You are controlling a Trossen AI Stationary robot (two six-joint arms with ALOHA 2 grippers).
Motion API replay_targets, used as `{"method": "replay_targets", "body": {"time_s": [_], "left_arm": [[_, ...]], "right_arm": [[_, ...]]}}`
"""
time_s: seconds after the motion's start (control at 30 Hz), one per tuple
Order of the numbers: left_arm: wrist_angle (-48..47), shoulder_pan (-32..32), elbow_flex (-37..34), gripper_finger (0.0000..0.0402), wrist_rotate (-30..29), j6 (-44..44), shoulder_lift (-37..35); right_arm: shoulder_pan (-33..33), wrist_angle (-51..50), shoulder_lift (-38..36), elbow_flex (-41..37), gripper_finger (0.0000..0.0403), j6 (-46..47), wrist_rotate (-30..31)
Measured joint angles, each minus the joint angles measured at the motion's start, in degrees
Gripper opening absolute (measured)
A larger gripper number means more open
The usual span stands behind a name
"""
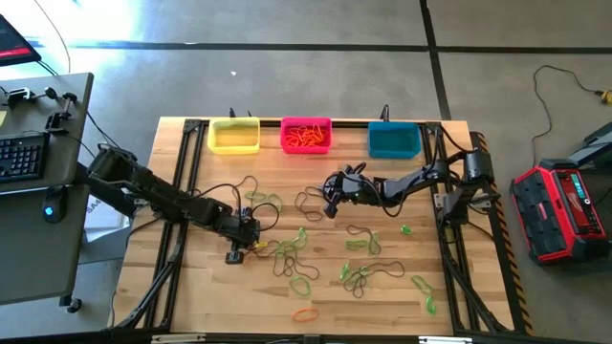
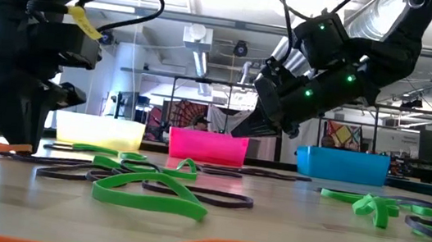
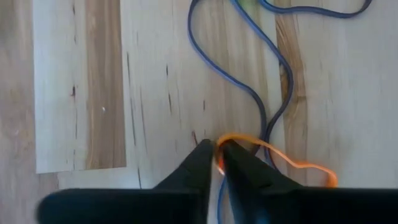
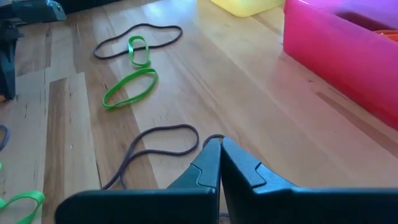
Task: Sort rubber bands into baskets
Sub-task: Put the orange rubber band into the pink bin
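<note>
Green, dark and orange rubber bands (image 1: 296,256) lie loose on the wooden table. The yellow (image 1: 233,136), pink (image 1: 306,136) and teal (image 1: 393,140) baskets stand in a row at the far edge; the pink one holds orange bands. My left gripper (image 1: 254,242) is down at the table left of the middle, shut on an orange band (image 3: 292,163). My right gripper (image 1: 330,203) is in front of the pink basket, shut on nothing. My left gripper pinches the orange band at one end of its loop (image 3: 219,155) between its two fingertips, coming from above. The rest of the loop (image 3: 311,168) lies flat on the table beside a dark band. My right gripper holds nothing at its fingertips, slanting down from the table's right side. A dark band (image 4: 143,152) lies slack on the table.
A dark band (image 3: 273,93) runs right past the orange one. Green bands (image 4: 130,87) and another dark band (image 4: 140,34) lie between the two grippers. More bands are scattered toward the near and right edges (image 1: 421,287). Black frame rails (image 1: 182,191) line the table's sides.
</note>
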Motion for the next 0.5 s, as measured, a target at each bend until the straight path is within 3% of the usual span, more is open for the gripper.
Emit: {"method": "replay_targets", "body": {"time_s": [0.1, 0.5], "left_arm": [[-0.01, 0.1, -0.1, 0.0005, -0.29, -0.21, -0.53], [-2.97, 1.34, 1.36, 0.0001, -0.99, -1.51, -5.13]], "right_arm": [[0.0, 0.0, 0.0, 0.0, 0.0, 0.41, 0.0], [0.0, 0.0, 0.0, 0.0, 0.0, 0.41, -0.02]]}}
